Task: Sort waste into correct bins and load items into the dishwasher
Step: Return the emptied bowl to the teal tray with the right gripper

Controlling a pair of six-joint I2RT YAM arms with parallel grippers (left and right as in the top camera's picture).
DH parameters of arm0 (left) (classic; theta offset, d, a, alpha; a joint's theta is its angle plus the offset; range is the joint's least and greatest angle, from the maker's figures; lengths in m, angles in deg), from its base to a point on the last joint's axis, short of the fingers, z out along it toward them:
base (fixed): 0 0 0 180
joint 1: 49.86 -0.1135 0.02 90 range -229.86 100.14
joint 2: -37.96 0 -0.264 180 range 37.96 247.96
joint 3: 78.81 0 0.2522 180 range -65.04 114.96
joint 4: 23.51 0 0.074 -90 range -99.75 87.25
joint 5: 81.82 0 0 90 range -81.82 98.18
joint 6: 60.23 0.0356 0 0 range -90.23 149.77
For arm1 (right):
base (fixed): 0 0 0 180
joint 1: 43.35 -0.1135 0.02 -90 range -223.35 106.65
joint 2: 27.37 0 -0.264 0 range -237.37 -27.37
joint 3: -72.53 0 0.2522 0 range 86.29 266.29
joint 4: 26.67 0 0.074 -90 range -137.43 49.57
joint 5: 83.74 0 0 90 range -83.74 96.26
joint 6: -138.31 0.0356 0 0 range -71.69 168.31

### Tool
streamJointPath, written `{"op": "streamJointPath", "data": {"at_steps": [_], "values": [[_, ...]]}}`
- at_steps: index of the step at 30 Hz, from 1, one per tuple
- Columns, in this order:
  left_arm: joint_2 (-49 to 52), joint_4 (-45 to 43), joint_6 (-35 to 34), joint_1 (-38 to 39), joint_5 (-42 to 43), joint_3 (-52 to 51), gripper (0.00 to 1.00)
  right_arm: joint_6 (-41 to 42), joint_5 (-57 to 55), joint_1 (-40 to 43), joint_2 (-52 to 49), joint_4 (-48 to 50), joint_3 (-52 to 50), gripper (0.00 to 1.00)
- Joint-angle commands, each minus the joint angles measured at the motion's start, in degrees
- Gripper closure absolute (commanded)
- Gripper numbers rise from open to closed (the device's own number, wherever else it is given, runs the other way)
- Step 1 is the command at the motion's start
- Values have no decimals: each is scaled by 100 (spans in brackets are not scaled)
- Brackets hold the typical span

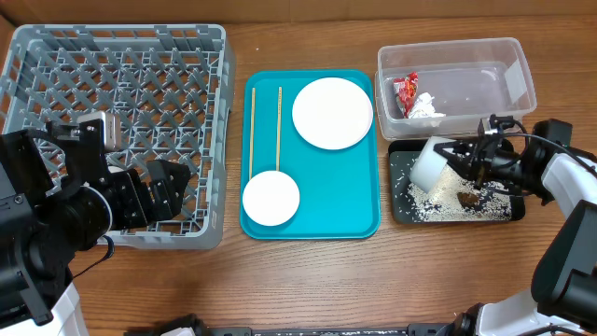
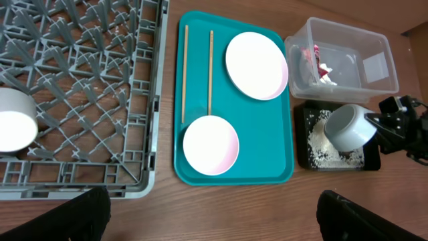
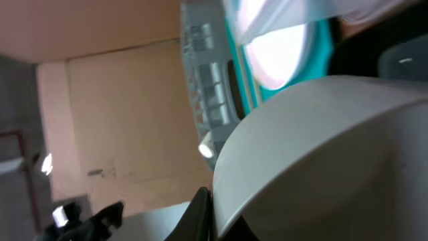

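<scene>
My right gripper (image 1: 471, 159) is shut on the rim of the pale grey-green bowl (image 1: 431, 161), holding it tipped on its side over the black tray (image 1: 401, 213). Rice grains (image 1: 438, 207) and a dark brown lump (image 1: 466, 197) lie in that tray. The clear tub (image 1: 485, 65) holds the red wrapper (image 1: 406, 91) and white paper scraps (image 1: 426, 106). The large plate (image 1: 332, 112), the smaller pink dish (image 1: 270, 198) and two chopsticks (image 1: 252, 131) lie on the teal tray. My left gripper (image 1: 173, 187) is open and empty over the grey rack's (image 1: 121, 65) front right corner. A white cup (image 2: 13, 127) sits in the rack.
The teal tray (image 1: 359, 201) lies between the rack and the two bins. Bare wooden table (image 1: 308, 280) runs along the front. The lower right of the right wrist view is filled by the bowl (image 3: 321, 154).
</scene>
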Motion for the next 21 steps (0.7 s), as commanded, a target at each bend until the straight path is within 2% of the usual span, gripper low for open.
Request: {"op": "streamJointPath", "data": {"at_steps": [1,2,4,8,13,21], "values": [[9,11,129,24,39,114,0,535,-671,-50,216,-111,74,96],[9,11,129,24,39,114,0,9,-262,-107,249,-332,107,96],[9,9,129,24,39,114,0,-474,-214,-273,334,-737,258,96],[9,11,129,24,39,114,0,-1049,-1381,-896,638,-1735,962,96],[9,11,129,24,39,114,0,-625,-3499,-2347,925,-2151,1768,96],[9,11,129,24,39,114,0,501,-6067,-4907,721,-1370,1812,96]]}}
